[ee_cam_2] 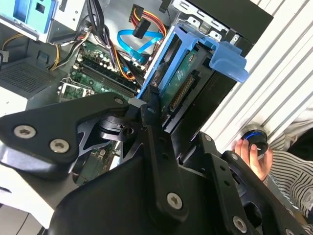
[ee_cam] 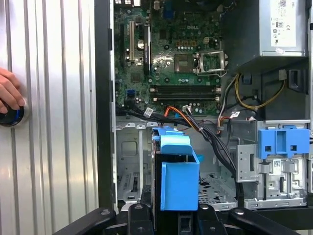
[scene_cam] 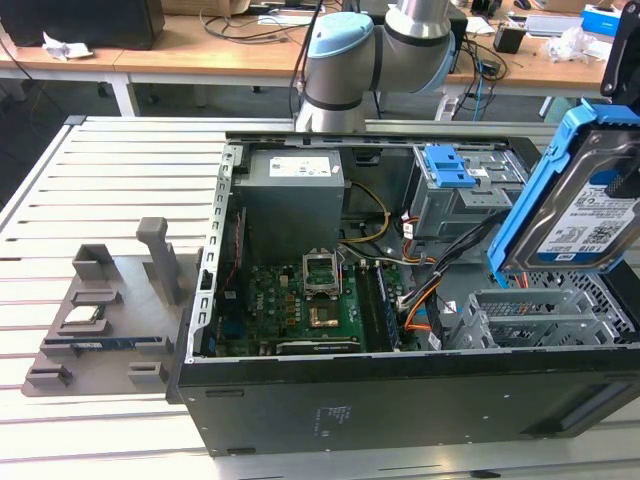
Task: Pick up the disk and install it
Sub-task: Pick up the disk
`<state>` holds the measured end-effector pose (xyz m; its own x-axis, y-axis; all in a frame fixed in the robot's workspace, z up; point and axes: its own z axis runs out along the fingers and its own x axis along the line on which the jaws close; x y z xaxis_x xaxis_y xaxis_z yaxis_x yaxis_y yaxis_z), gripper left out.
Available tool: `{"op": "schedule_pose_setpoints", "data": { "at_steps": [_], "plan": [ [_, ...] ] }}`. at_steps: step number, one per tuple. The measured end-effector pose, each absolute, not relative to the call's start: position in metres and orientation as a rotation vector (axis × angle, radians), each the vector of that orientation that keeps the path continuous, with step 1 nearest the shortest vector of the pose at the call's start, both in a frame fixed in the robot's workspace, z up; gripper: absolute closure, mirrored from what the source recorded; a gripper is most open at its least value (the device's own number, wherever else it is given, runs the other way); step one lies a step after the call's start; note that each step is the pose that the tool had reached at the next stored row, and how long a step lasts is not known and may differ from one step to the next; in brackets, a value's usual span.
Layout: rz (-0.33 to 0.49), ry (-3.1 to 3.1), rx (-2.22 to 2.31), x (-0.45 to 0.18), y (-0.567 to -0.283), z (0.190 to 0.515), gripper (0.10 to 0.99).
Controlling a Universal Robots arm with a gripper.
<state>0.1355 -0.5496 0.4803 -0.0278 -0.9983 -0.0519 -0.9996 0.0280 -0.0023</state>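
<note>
The disk (scene_cam: 575,205), a silver drive with a white-and-blue label in a blue bracket, hangs tilted in the air at the exterior view's right. It is above the right end of the open computer case (scene_cam: 400,400). My gripper (scene_cam: 622,170) is shut on it from above. In the second wrist view the disk (ee_cam_2: 183,85) sits edge-on between the black fingers (ee_cam_2: 152,105). In the first wrist view the disk's blue bracket (ee_cam: 179,176) stands over the empty metal drive bay (ee_cam: 132,166).
Inside the case are the motherboard (scene_cam: 310,300), a grey power supply (scene_cam: 293,195), a drive cage with a blue latch (scene_cam: 448,170) and loose cables (scene_cam: 440,270). A grey fixture (scene_cam: 110,320) with small parts lies on the slatted table. A person's hand (ee_cam: 10,93) rests on a round knob.
</note>
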Motion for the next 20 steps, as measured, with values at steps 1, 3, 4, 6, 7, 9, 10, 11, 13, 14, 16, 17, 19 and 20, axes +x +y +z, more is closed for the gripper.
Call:
{"op": "schedule_pose_setpoints", "data": {
  "at_steps": [1, 3, 4, 6, 7, 9, 10, 11, 13, 14, 16, 17, 19, 20],
  "plan": [
    [0.054, 2.224, -2.163, 0.135, -0.550, 0.479, 0.733],
    [0.054, 2.224, -2.163, 0.136, -0.551, 0.477, 0.733],
    [0.054, 2.224, -2.163, 0.136, -0.551, 0.477, 0.733],
    [0.054, 2.224, -2.163, 0.136, -0.551, 0.475, 0.733],
    [0.054, 2.224, -2.163, 0.136, -0.551, 0.473, 0.733],
    [0.054, 2.224, -2.163, 0.136, -0.552, 0.471, 0.733],
    [0.054, 2.224, -2.163, 0.136, -0.552, 0.470, 0.733],
    [0.054, 2.224, -2.163, 0.136, -0.553, 0.469, 0.733],
    [0.054, 2.224, -2.163, 0.136, -0.553, 0.468, 0.733],
    [0.054, 2.224, -2.163, 0.136, -0.553, 0.466, 0.733],
    [0.054, 2.224, -2.163, 0.136, -0.553, 0.465, 0.733],
    [0.054, 2.224, -2.163, 0.136, -0.553, 0.464, 0.733],
    [0.054, 2.224, -2.163, 0.136, -0.554, 0.463, 0.733],
    [0.054, 2.224, -2.163, 0.136, -0.554, 0.462, 0.733]
  ]
}}
